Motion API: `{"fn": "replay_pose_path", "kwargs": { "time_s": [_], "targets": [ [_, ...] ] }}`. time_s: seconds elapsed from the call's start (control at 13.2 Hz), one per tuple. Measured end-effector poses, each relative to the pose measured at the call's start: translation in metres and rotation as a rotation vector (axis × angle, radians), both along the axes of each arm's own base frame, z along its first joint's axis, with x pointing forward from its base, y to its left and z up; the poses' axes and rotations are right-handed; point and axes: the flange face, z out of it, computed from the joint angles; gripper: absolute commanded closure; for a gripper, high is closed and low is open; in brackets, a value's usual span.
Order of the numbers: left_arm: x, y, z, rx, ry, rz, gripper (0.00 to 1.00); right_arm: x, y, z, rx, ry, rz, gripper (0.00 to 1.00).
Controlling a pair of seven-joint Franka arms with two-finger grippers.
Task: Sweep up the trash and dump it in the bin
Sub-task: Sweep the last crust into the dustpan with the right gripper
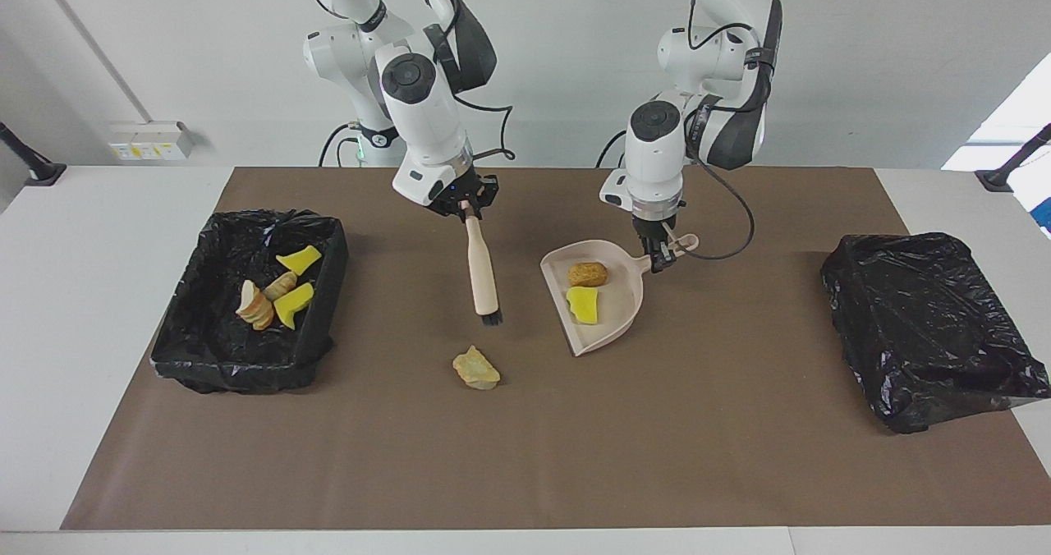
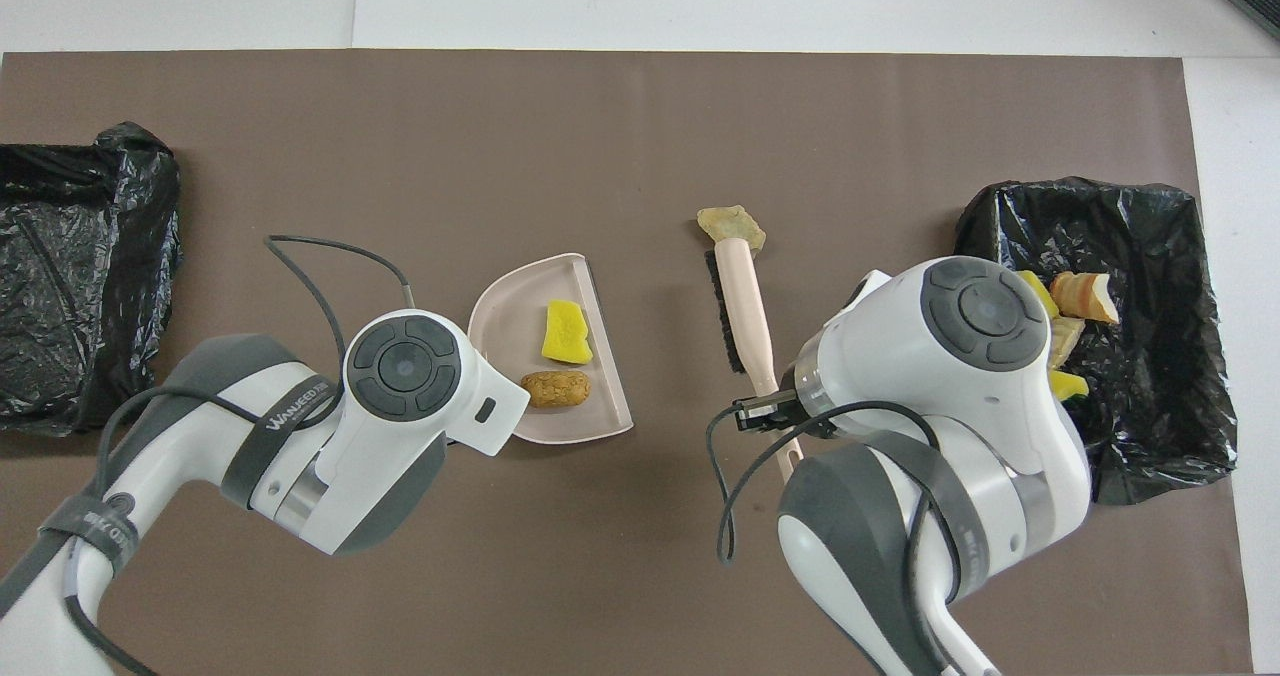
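The right gripper is squeezing the brush and should be setting it down past the tan piece, then pushing it gently toward the dustpan that the left gripper is clamping by its handle.

Brown mat, second black-lined bin closed over.

White table covered by brown mat, bearing two black-lined bins at either end and one tan trash piece between them.
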Motion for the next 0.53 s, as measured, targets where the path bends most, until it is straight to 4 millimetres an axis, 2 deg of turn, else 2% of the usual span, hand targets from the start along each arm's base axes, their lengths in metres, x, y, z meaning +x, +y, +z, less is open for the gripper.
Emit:
{"fn": "replay_pose_path", "kwargs": {
  "time_s": [0.15, 0.23, 0.38, 0.53],
  "targets": [
    [0.005, 0.003, 0.002, -0.004, -0.004, 0.008, 1.0, 0.022, -0.028, -0.018, -0.108, -0.041, 0.017, 1.0],
    [0.007, 0.002, 0.003, -0.008, -0.006, 0.011, 1.0, 0.035, -0.035, -0.031, -0.15, -0.056, 0.033, 1.0],
    [0.017, -0.003, -0.001, -0.019, -0.002, 0.032, 1.0, 0.059, -0.037, -0.051, -0.2, -0.071, 0.064, 1.0],
    [0.028, -0.007, -0.005, -0.028, 0.002, 0.053, 1.0, 0.074, -0.025, -0.073, -0.196, -0.068, 0.091, 1.0]
  ]
}}
